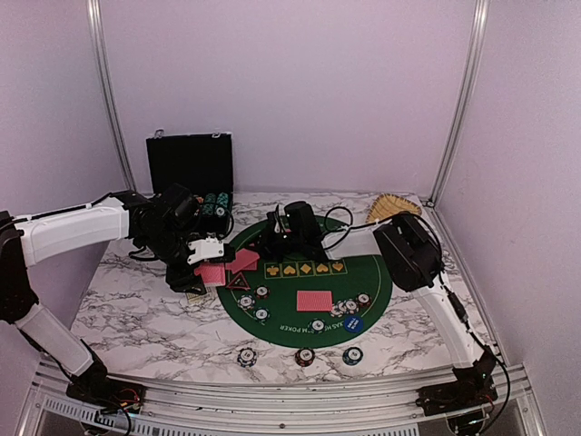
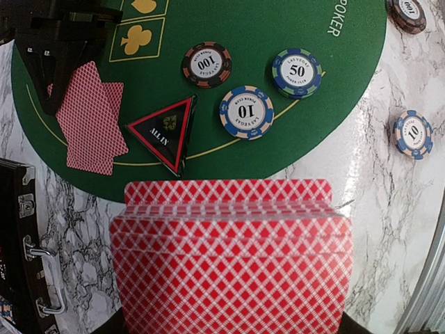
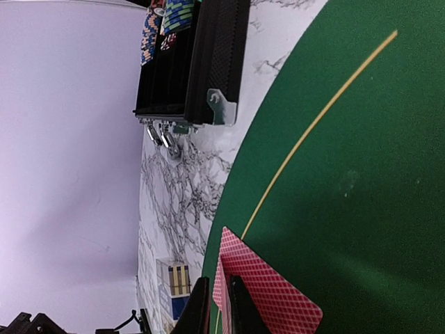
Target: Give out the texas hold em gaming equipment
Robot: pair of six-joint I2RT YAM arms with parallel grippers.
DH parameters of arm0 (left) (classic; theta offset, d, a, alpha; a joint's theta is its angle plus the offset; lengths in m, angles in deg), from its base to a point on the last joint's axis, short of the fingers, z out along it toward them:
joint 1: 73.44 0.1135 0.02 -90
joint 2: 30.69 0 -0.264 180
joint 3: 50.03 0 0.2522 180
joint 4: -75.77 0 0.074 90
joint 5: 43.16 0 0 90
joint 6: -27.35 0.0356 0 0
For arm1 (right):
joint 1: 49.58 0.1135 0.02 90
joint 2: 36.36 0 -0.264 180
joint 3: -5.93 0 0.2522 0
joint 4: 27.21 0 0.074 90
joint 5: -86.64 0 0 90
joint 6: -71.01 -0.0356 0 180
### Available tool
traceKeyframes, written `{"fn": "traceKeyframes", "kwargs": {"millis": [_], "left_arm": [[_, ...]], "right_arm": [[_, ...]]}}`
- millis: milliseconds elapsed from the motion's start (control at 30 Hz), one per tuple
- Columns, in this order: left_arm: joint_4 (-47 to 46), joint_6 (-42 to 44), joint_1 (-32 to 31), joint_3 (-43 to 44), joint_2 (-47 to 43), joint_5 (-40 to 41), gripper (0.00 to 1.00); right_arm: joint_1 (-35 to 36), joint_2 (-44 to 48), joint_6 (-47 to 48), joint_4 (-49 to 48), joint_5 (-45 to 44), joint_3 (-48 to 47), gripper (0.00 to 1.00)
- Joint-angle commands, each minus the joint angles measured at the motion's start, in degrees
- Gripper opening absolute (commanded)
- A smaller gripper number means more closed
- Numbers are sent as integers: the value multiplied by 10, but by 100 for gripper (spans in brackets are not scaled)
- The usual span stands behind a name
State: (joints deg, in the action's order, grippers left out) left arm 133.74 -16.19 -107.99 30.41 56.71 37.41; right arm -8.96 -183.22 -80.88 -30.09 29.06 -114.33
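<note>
My left gripper is shut on a fanned deck of red-backed cards and holds it over the mat's left edge; the deck hides its fingers. My right gripper reaches across to the mat's left side, its jaws nearly closed on the edge of a red-backed card lying there with another. The red-black triangle marker lies next to them. Striped chips marked 100, 10 and 50 sit on the green mat. A face-down card pile and a blue button lie near its front.
The open black chip case stands at the back left, the wicker basket at the back right. Three chips lie on the marble in front of the mat. A small blue and gold box stands left of the mat.
</note>
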Motion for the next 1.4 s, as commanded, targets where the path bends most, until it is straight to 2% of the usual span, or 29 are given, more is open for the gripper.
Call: {"fn": "traceKeyframes", "kwargs": {"millis": [0, 100, 367, 600, 900, 1033, 1100, 1167, 1233, 1333, 1367], "left_arm": [[13, -4, 2, 5, -12, -13, 22], [14, -4, 2, 5, -12, -14, 22], [17, -4, 2, 5, -13, -15, 22], [20, -5, 2, 3, -14, -16, 22], [21, -4, 2, 0, -12, -16, 22], [21, -3, 2, 1, -15, -15, 22], [21, -3, 2, 2, -14, -16, 22], [21, -5, 2, 3, -13, -18, 22], [21, -7, 2, 3, -13, -19, 22], [20, -7, 2, 1, -15, -18, 22], [20, -7, 2, 1, -17, -17, 22]], "right_arm": [[5, -21, 11, 0, -23, -46, 11], [4, -32, 29, 16, -34, -78, 14], [5, -55, 70, 39, -17, -138, 41], [7, -48, 104, 68, -26, -149, 54], [8, -29, 129, 85, -43, -142, 64], [6, 27, 152, 87, -56, -91, 75], [5, 66, 164, 87, -61, -44, 84], [4, 113, 185, 85, -68, 3, 98], [2, 160, 199, 80, -81, 62, 99], [-9, 244, 190, 20, -125, 182, 99], [-19, 265, 178, -3, -115, 214, 99]]}}
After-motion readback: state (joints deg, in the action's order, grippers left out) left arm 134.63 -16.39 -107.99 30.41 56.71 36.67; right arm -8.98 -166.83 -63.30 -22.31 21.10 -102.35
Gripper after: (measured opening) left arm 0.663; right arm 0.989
